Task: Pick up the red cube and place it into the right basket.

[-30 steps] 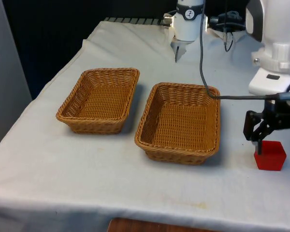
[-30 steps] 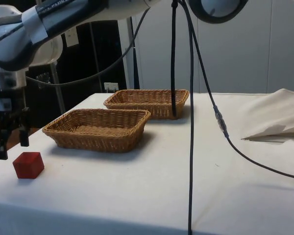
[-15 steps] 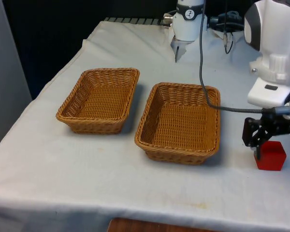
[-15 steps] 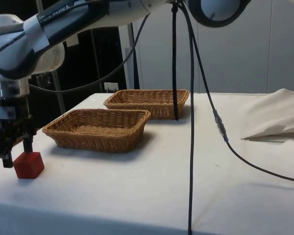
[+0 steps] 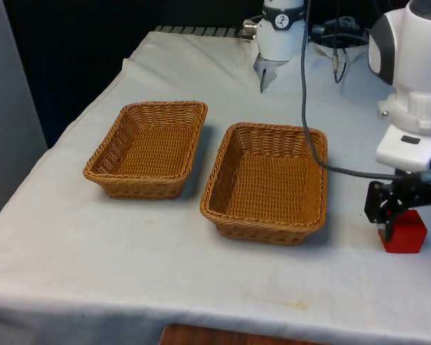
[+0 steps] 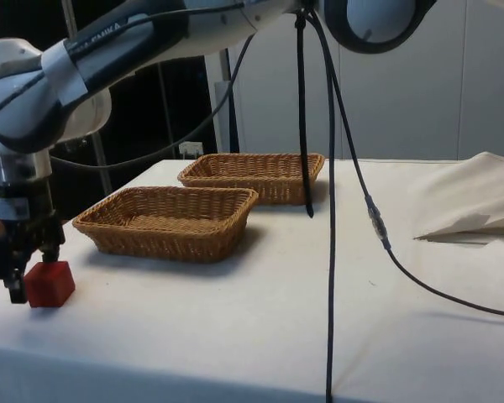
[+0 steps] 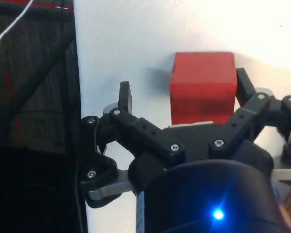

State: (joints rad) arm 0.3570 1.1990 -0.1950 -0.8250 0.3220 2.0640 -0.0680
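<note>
wicker comes first, going from the front view's left: a shallow rectangular woven basket of tan cane (image 5: 146, 149) sits on the white tablecloth (image 5: 129, 266), and just beside it, nearer the middle, a second basket of the same weave and shape (image 5: 266, 182), the two close but not touching. a thin black cable (image 5: 312, 136) hangs down over the far rim of that second basket and runs off towards the arm. further to the front view's right, near the table's edge and apart from the second basket, the small red cube (image 5: 402, 231) rests flat on the cloth. the black two-finger gripper (image 5: 409, 215) is down at it, fingers spread wide and pointing at the table, with the cube sitting in the gap between them. from the wrist view the red cube (image 7: 202, 85) lies close against one finger (image 7: 245, 87), while the other finger (image 7: 125, 96) stands well clear of it with bare cloth between, so the pincer is open and has hold of nothing. in the side view the gripper (image 6: 29, 273) hangs low over the cube (image 6: 50, 283), which stands in front of the nearer basket (image 6: 168, 221), the other basket (image 6: 254, 175) behind it.
</note>
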